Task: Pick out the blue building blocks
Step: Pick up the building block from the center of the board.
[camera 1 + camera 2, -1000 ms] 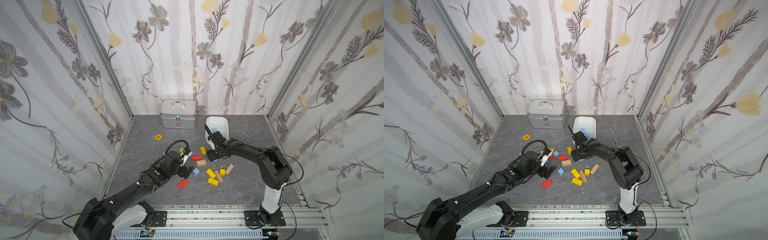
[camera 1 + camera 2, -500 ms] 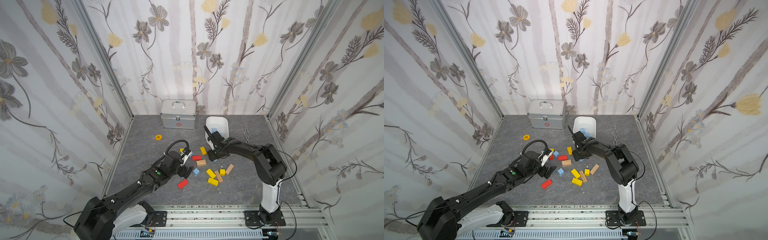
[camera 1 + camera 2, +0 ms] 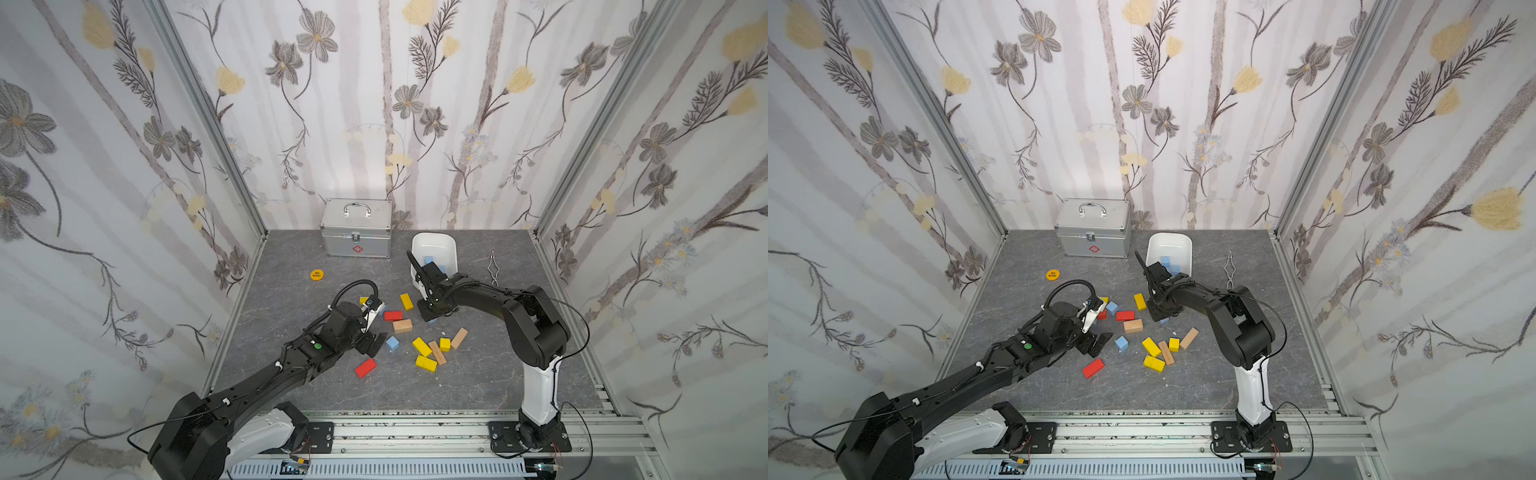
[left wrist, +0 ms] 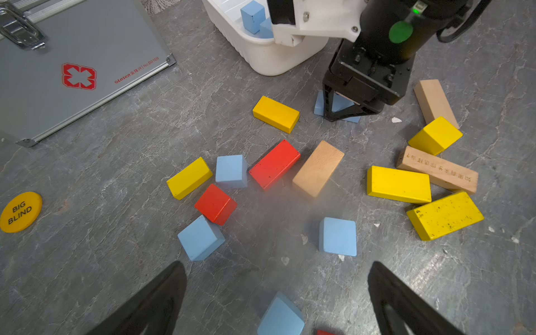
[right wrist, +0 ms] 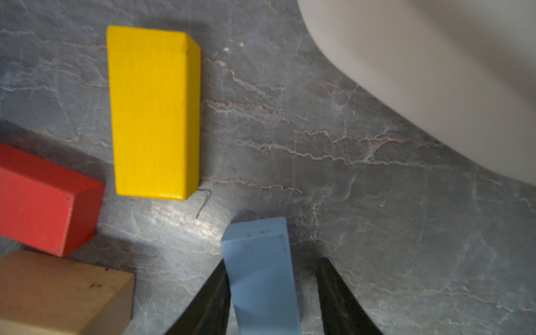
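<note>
The main risk is a skewed grip. In the right wrist view the blue brick [image 5: 256, 240] lies off-centre between the jaws of the right pincer [image 5: 272, 261]. One finger [image 5: 216, 287] touches its side and the other stands apart. If the jaws shut from here, the touching finger will likely shove the brick sideways or twist it before the far one arrives. The brick also sticks out past the fingertips, so a hold at its rear end may let it tip or slip on the lift.

A second risk is the tub [image 3: 454, 257], which stands just beyond the brick on the far side. A careless rise could knock its wall and shift the blue blocks [image 3: 429, 260] already inside. The yellow brick [image 5: 153, 110] lies to the left, apart from the jaws, and seems safe.

The right pincer is down at the table [image 3: 291, 257], partly open around the brick, with no firm hold yet.

The left pincer [image 4: 275, 264] is spread wide and holds nothing. It hangs over loose blue cubes [image 4: 338, 236] in the middle of the table, and one cube [image 4: 281, 316] sits between its fingers.
</note>
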`<state>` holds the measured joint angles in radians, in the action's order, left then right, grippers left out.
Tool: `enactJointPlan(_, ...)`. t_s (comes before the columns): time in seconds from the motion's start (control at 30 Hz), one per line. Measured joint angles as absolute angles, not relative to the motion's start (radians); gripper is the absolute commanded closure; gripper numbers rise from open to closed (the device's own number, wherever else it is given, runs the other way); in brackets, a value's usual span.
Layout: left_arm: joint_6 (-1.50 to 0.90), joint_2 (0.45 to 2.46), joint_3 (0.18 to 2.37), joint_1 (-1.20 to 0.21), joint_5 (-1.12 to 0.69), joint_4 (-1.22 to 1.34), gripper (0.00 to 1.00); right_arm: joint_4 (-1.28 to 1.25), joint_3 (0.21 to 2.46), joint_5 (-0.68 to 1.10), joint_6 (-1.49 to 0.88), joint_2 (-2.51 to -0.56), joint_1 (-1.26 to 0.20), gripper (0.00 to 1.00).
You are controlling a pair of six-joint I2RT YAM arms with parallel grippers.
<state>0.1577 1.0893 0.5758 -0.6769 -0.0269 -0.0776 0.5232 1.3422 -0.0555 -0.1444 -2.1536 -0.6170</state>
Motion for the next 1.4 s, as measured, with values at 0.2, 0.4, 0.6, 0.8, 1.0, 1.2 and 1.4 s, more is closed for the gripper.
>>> enactJointPlan(0.2,0.158,1.089,0.576,-0.677,-0.027,-0.078,0.0,0.53,1.343,-0.058,-0.144,-2.154,-0.618,0.62)
enactJointPlan(0.4,0.158,1.088,0.576,-0.677,-0.027,-0.078,0.0,0.535,1.344,-0.059,-0.144,-2.154,-0.619,0.66)
enactJointPlan(0.6,0.158,1.087,0.576,-0.677,-0.027,-0.078,0.0,0.537,1.345,-0.059,-0.145,-2.153,-0.62,0.74)
enactJointPlan(0.8,0.158,1.086,0.576,-0.677,-0.023,-0.078,0.0,0.538,1.346,-0.062,-0.146,-2.152,-0.62,0.79)
enactJointPlan(1.0,0.158,1.085,0.576,-0.677,-0.023,-0.078,0.0,0.553,1.344,-0.064,-0.153,-2.144,-0.62,0.87)
enactJointPlan(1.2,0.158,1.07,0.58,-0.676,-0.021,-0.078,0.0,0.565,1.338,-0.065,-0.157,-2.111,-0.62,0.97)
enactJointPlan(1.4,0.158,1.046,0.596,-0.675,-0.019,-0.077,0.0,0.564,1.337,-0.055,-0.164,-2.056,-0.62,1.0)
